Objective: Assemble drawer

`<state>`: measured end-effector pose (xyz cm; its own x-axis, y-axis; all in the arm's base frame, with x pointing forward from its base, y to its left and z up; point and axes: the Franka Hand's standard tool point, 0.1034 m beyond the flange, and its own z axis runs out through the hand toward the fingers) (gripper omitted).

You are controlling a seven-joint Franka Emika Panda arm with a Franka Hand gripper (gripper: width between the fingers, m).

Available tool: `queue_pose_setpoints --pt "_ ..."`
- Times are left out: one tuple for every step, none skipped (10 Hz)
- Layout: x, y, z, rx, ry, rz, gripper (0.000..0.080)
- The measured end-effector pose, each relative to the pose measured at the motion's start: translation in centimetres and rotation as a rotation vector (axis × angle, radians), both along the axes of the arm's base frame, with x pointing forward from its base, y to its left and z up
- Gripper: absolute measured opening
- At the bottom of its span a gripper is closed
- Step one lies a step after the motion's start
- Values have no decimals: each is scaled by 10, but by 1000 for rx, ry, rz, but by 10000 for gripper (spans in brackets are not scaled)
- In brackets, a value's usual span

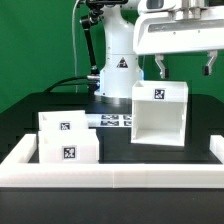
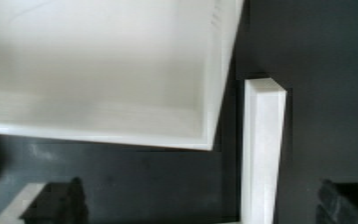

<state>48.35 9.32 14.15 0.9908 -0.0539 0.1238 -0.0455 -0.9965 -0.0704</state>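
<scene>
The white cube casing (image 1: 160,112) stands on the black table at the exterior view's right, its open front toward the camera and a tag on top. Two smaller white boxes sit at the exterior view's left, one behind (image 1: 60,122) and one in front (image 1: 68,151). My gripper (image 1: 185,68) hangs open and empty above the casing, apart from it. In the wrist view the casing (image 2: 87,70) fills the upper part, and my gripper (image 2: 197,205) shows only dark fingertips (image 2: 51,200) spread wide with nothing between them.
The low white border wall (image 1: 110,176) runs along the front and sides of the table; a stretch of it shows in the wrist view (image 2: 265,150). The marker board (image 1: 112,120) lies between the boxes and the casing. The robot base (image 1: 118,60) stands behind.
</scene>
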Motion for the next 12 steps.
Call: queue_pose_setpoints --pt "-15 -1 -4 7 24 -104 650" --pt "-33 2 -9 5 55 -179 650" --pt "-42 5 -15 5 84 -190 650" --pt "-46 5 -21 5 103 -199 650" --pt "-49 6 -26 4 110 -197 650" --pt "-52 10 -29 5 103 -191 650" --pt "-53 15 -32 4 97 -189 650" --pt "-53 19 -36 1 98 -179 650" --pt "-53 20 -40 4 93 -179 507" --pt "-53 21 -45 6 88 -178 507" --pt "-52 22 -46 10 80 -177 368" --pt "-52 22 -46 10 81 -175 203"
